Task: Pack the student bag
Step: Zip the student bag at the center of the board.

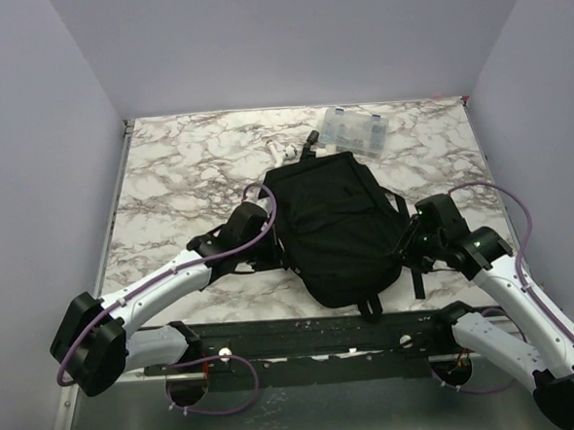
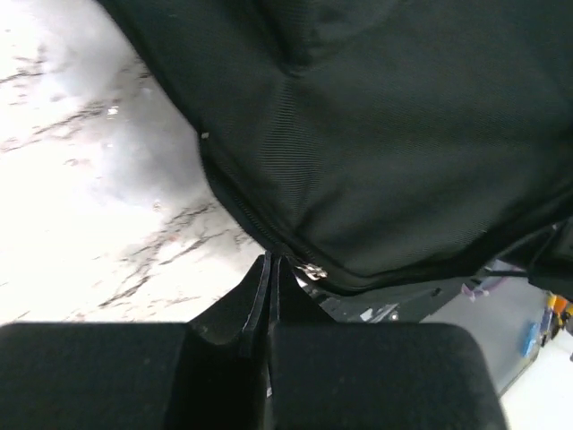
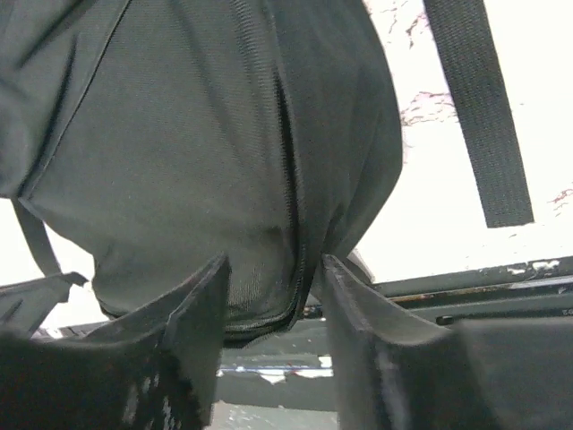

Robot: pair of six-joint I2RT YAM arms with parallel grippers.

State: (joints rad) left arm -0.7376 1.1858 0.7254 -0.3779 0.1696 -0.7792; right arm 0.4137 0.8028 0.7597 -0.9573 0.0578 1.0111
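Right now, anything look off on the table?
Nothing damaged or spilled. The student bag lies flat, one strap trailing off its right side; the clear box sits askew at the far edge, outside the bag.

The student bag (image 1: 339, 233) before me is black, finely ribbed. The table (image 1: 178, 183) is white marble, veined grey-brown. My arms (image 1: 165, 286) are white, their cables (image 1: 273, 206) purple. The box (image 1: 357, 131) looks clear, perhaps bluish.

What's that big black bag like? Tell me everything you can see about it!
The black backpack is soft woven fabric, lying flat on the marble table, top pointing toward me. A zip runs along its side and straps spill out. The left gripper, shut, touches one edge; the right gripper, open, straddles the other.
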